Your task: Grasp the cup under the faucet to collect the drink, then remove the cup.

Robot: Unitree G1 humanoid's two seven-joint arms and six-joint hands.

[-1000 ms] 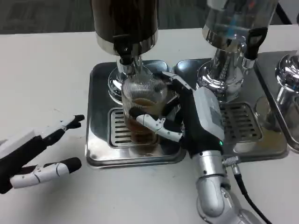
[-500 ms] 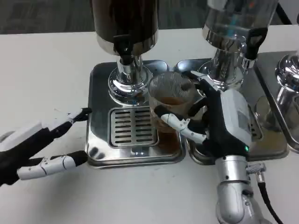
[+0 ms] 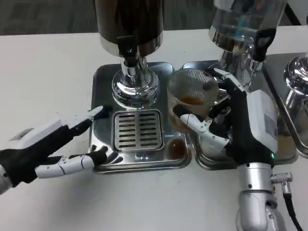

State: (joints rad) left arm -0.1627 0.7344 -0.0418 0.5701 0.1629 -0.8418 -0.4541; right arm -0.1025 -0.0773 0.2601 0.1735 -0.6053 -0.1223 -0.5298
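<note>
My right hand (image 3: 236, 127) grips a clear ribbed cup (image 3: 190, 98) with brown drink in its lower part. The cup hangs upright above the seam between the two steel drip trays, to the right of the dark dispenser's faucet (image 3: 129, 55). The slotted grate (image 3: 137, 130) under that faucet is bare. My left hand (image 3: 53, 149) hovers open at the left edge of the left drip tray (image 3: 103, 79), fingers apart, its fingertips reaching over the tray's rim, holding nothing.
A clear dispenser (image 3: 240, 29) stands on the right drip tray (image 3: 284, 151) just behind my right hand. A chrome fitting (image 3: 296, 77) is at the far right. Bare white table (image 3: 43, 77) spreads to the left and front.
My right hand has carried the cup from under the faucet rightward, off the grate. My left hand has moved right to the left tray's edge.
</note>
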